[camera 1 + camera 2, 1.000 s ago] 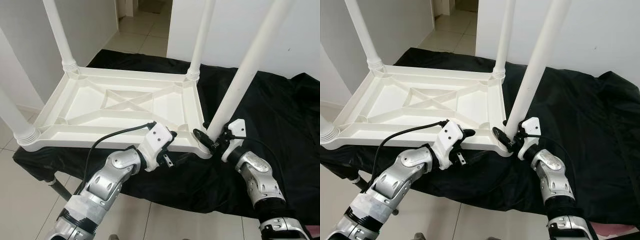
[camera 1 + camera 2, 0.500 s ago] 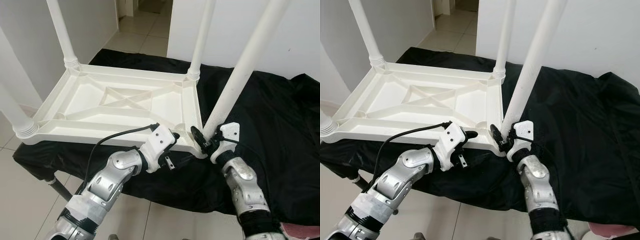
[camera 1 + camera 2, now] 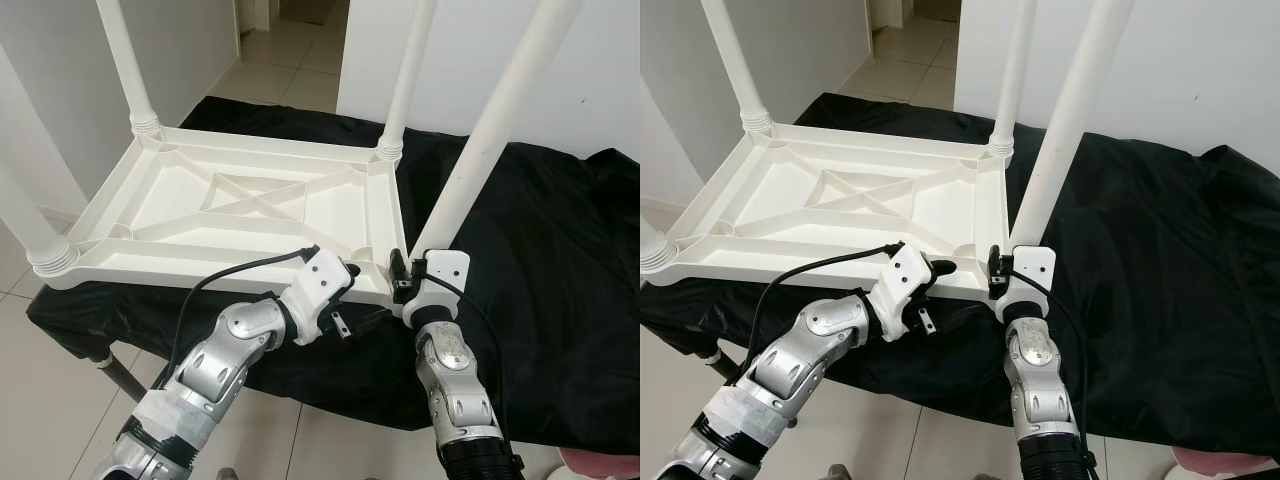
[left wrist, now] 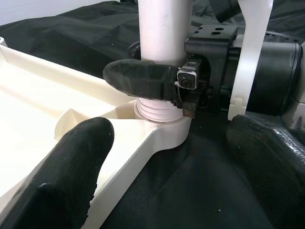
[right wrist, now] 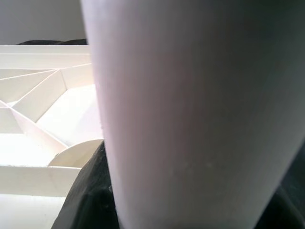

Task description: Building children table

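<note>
1. The white children's table (image 3: 240,215) lay upside down on a black cloth (image 3: 540,250), its ribbed underside facing up, with three legs already standing in their corner sockets: the far-left leg (image 3: 125,65), the near-left leg (image 3: 25,225) and the far-right leg (image 3: 405,75).
2. My left gripper (image 3: 345,275) rested at the table's near edge, just left of the near-right corner. Its fingers (image 4: 71,167) were spread apart, holding nothing; one pad lay over the white rim, the other over the black cloth beyond the corner.
3. Between and just ahead of my left fingers sat the near-right corner socket (image 4: 159,121), with the ribbed collar of the fourth leg seated in it.
4. That fourth leg (image 3: 490,130) rose from the socket, upright like the other legs.
5. My right gripper (image 3: 405,275) was clenched around the base of the fourth leg, just above its collar. One black finger (image 4: 143,78) wrapped across the front of the leg; in the right wrist view the leg (image 5: 190,109) sat directly against the fingers.
6. My right forearm came up from below the cloth's edge, nearly straight under the corner.
</note>
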Available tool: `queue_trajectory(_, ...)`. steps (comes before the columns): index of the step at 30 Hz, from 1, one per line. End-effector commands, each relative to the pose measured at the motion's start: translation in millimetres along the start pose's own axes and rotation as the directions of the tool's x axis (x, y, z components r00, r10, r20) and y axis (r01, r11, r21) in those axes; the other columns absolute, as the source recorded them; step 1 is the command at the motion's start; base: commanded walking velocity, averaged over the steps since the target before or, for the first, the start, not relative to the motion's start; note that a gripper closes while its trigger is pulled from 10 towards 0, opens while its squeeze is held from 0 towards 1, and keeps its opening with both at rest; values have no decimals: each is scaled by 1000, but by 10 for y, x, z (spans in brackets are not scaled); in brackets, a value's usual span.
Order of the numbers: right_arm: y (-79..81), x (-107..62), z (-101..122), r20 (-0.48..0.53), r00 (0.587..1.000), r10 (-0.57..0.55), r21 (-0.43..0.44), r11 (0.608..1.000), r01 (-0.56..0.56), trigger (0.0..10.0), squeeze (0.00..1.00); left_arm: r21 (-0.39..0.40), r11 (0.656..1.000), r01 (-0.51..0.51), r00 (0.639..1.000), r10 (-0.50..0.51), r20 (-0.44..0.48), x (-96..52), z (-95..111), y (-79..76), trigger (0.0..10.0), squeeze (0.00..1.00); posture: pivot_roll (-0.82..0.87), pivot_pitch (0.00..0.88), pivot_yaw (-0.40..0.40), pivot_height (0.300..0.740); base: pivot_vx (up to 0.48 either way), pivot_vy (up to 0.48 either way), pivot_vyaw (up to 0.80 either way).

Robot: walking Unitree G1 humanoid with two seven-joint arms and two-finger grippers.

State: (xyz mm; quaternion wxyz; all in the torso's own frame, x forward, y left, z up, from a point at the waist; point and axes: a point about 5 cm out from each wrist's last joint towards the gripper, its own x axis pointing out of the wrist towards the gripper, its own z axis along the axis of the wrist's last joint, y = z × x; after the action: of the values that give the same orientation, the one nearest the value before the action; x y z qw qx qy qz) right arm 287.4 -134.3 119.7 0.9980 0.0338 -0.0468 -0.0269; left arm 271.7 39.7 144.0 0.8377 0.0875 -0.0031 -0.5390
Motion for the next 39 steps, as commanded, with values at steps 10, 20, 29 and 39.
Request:
queue_trajectory(10,70,-51,-25,12,1000,-7,10,1000,7,10000,388,19,996,87,996,-87,-19,9,-9,-18,10000,0,-50,0,-26,740,0,0,0)
queue_trajectory(20,-27,-25,14,35,997,64,-4,998,-64,10000,0,26,995,96,995,-95,-20,38,-13,-49,10000,0,-54,0,-32,740,0,0,0)
queue_trajectory(29,-198,5,36,38,948,316,-37,949,-314,10000,0,46,992,118,992,-116,-38,48,-43,-88,10000,0,-52,0,-37,740,0,0,0)
queue_trajectory(39,-406,103,37,-36,868,495,-118,861,-495,10000,0,52,990,133,991,-131,-35,72,-19,-90,10000,0,-54,0,-36,740,0,0,0)
